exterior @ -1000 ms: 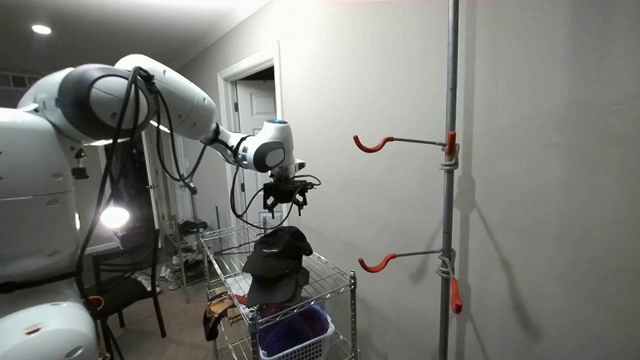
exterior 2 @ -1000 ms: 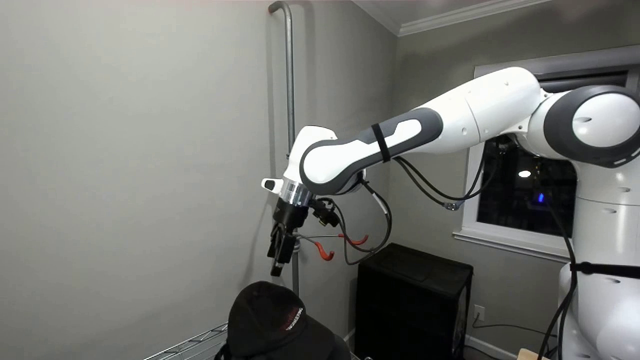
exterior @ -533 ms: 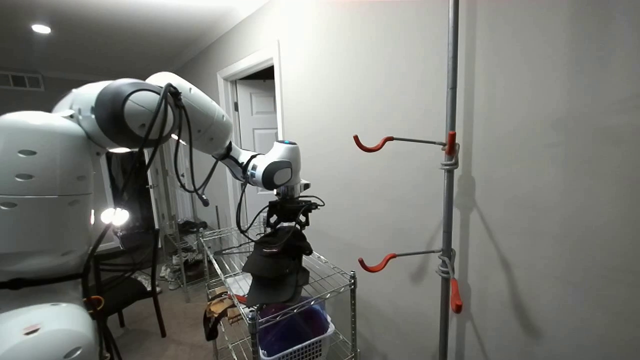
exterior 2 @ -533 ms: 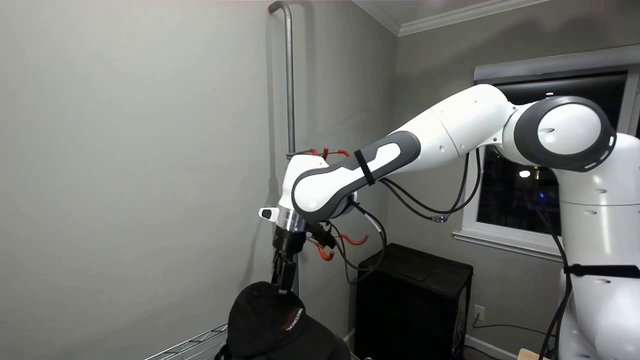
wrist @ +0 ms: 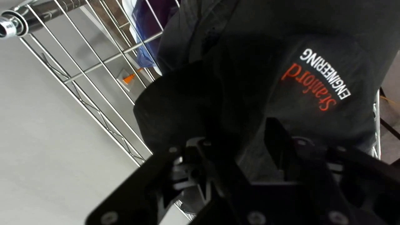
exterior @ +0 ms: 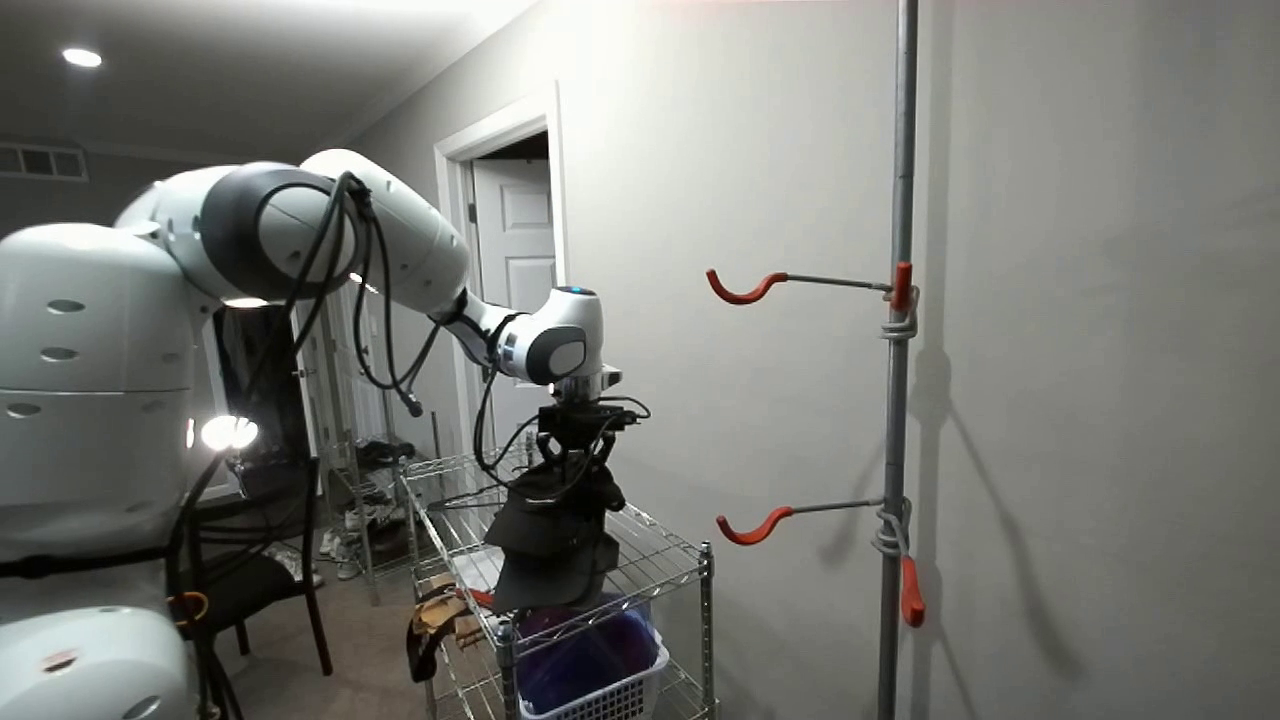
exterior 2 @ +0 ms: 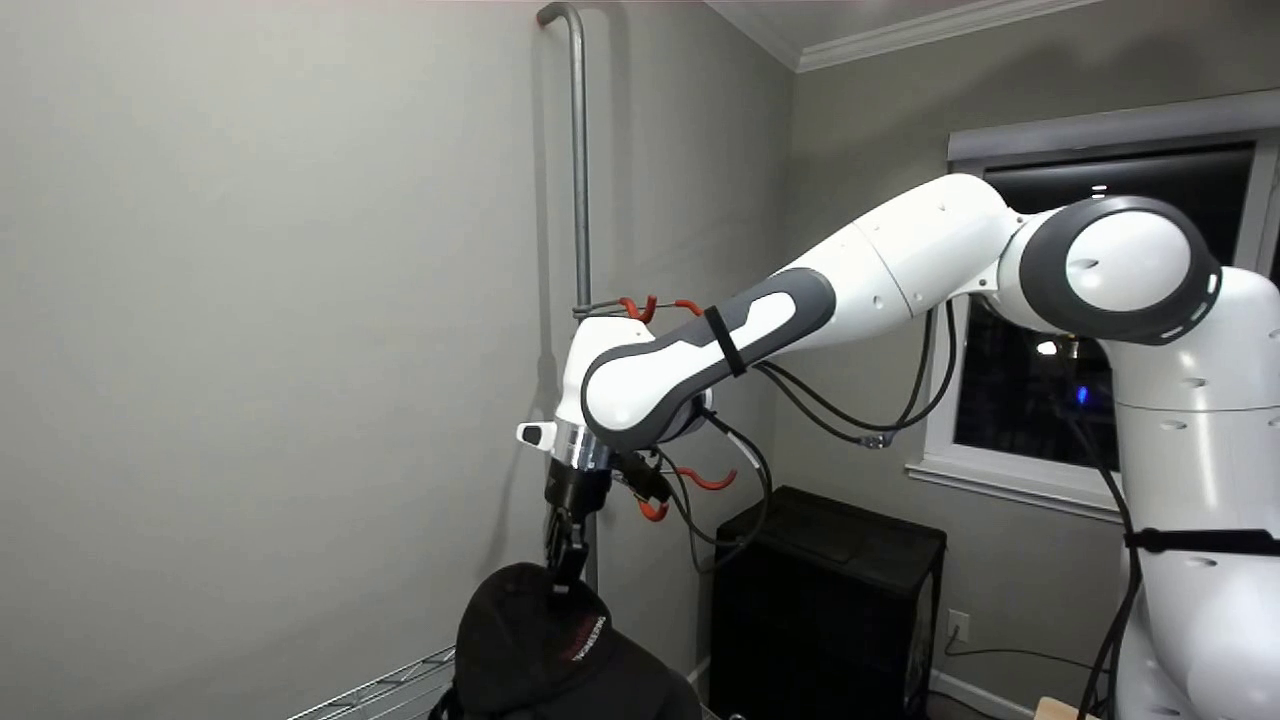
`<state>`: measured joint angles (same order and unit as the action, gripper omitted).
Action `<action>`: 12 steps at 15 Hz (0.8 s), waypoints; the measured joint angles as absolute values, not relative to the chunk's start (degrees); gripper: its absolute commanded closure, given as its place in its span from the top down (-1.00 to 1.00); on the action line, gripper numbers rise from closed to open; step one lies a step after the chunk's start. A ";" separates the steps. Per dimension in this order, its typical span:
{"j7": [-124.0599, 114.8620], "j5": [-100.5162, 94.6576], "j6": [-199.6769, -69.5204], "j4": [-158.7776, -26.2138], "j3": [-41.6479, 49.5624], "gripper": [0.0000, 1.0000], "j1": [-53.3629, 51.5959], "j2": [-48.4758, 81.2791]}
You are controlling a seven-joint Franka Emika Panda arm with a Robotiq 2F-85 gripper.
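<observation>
The gripper [wrist: 234,134] points down at the crown of a black cap [exterior 2: 525,640], with its fingertips at the top of that crown in both exterior views. In the wrist view the jaws stand partway apart with dark cloth between them — black against black, so whether they have pinched the cap I cannot tell. The cap sits on a wire shelf [exterior: 707,610], stacked over a second black cap [exterior: 550,585] whose brim shows beneath the upper one. Its front reads "Stanford" in red and "ENGINEERING" in white, upside down in the wrist view. Below the caps, on a lower level, stands a white basket [exterior: 610,703] holding a blue and purple item [exterior: 590,655]; near it is a tan and black bundle [exterior: 435,615], too unclear to name. Well apart from the caps, a metal pole [exterior: 897,420] rises upright, bearing an upper hook [exterior: 740,300] and a lower hook [exterior: 745,541] — both red at the end. In an exterior view, a black box [exterior 2: 820,610] stands near a dark window [exterior 2: 1020,420].
</observation>
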<state>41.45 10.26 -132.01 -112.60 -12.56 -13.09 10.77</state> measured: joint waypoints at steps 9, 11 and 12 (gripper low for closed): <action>41.48 10.23 -132.01 -112.14 -12.63 -0.99 -12.00 10.29; 41.64 10.23 -131.98 -111.27 -12.63 -0.99 -11.86 9.54; 42.04 10.23 -131.90 -110.71 -12.63 -0.99 -11.78 8.92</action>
